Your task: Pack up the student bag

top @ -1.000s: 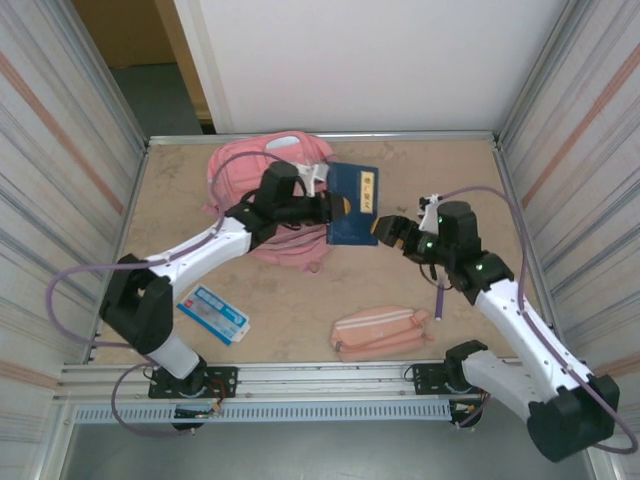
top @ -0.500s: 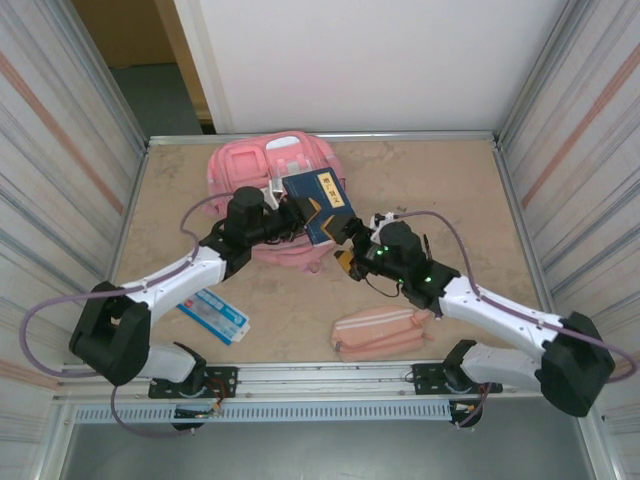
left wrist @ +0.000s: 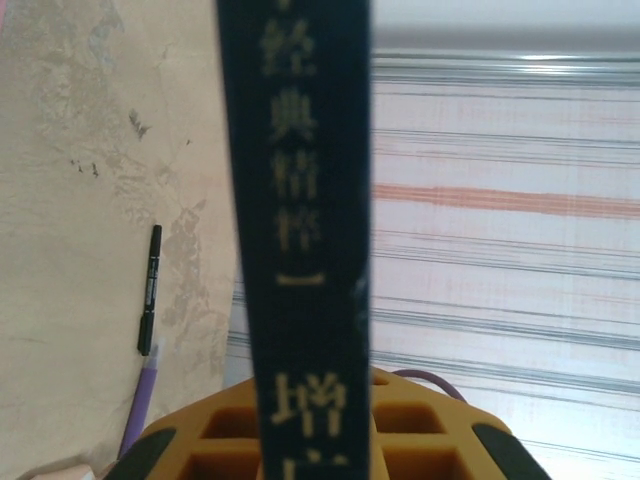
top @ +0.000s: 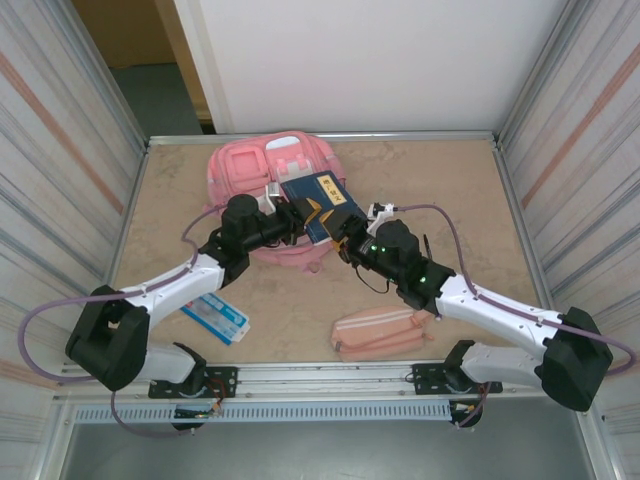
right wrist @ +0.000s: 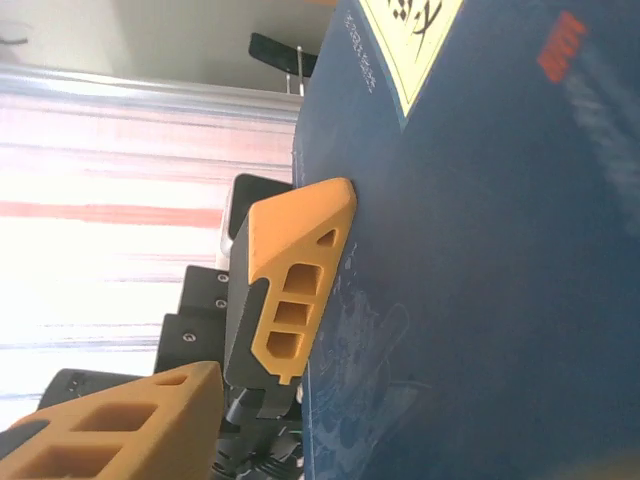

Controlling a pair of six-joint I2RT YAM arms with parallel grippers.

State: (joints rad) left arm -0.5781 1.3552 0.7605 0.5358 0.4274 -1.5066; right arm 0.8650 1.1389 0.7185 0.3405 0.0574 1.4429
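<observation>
the table (top: 450,190) carries everything, and the student bag (top: 240,165) is the biggest thing on it, lying flat at about 11 o'clock with its pocketed front up. i judge it soft and floppy, light while unfilled, and likely to sag or fold if lifted by one corner. the fabric should not slip much. i would take it by the white-trimmed top edge or a zip lip, where the cloth is doubled and firmer. whether the main compartment is unzipped i cannot tell.

next in size, the dark blue book (top: 318,198) sits tilted over the bag's 4 o'clock corner. it looks stiff and flat. the left gripper (top: 292,213) is clamped tight on it by the spine. the right gripper (top: 345,230) is in from 5 o'clock with its jaws partly apart astride the book's edge. whether they have bitten i cannot tell.

both grippers crowd that corner, so i reckon the bag's mouth is awkward to reach. the pink pencil pouch (top: 385,333) lies at 6 o'clock, well apart, and the blue-and-white packet (top: 213,313) at 8 o'clock. a black pen (left wrist: 150,290) lies on the table, apart from all this.
</observation>
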